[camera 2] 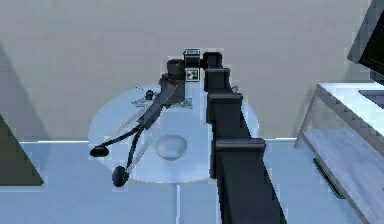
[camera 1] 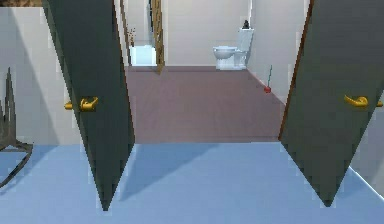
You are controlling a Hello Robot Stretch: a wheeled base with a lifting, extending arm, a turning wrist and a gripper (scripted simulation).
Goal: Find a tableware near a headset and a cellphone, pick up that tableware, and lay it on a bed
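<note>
In the arm side view a pale round table (camera 2: 120, 118) stands against the wall. A shallow, pale, bowl-like piece of tableware (camera 2: 170, 147) lies on its near half. The dark arm (camera 2: 238, 150) reaches over the table's right part. Left of the two white marker squares (camera 2: 200, 60) sits the gripper's body. My gripper (camera 2: 110, 165) has two thin fingers (camera 2: 98, 151) slanting down to the table's near-left rim, just left of the bowl. It holds nothing, with bare tabletop and floor behind the tips. Small dark things (camera 2: 138, 97) lie farther back on the table.
A grey shelf unit (camera 2: 345, 135) with a dark screen (camera 2: 372, 40) above stands at the arm side view's right. In the forward view, two dark doors (camera 1: 95, 90) (camera 1: 335, 95) with gold handles flank a doorway onto a brown floor with a toilet (camera 1: 232, 52) and a plunger (camera 1: 267, 85). Part of a dark (camera 1: 14, 160), chair-like thing stands at the left.
</note>
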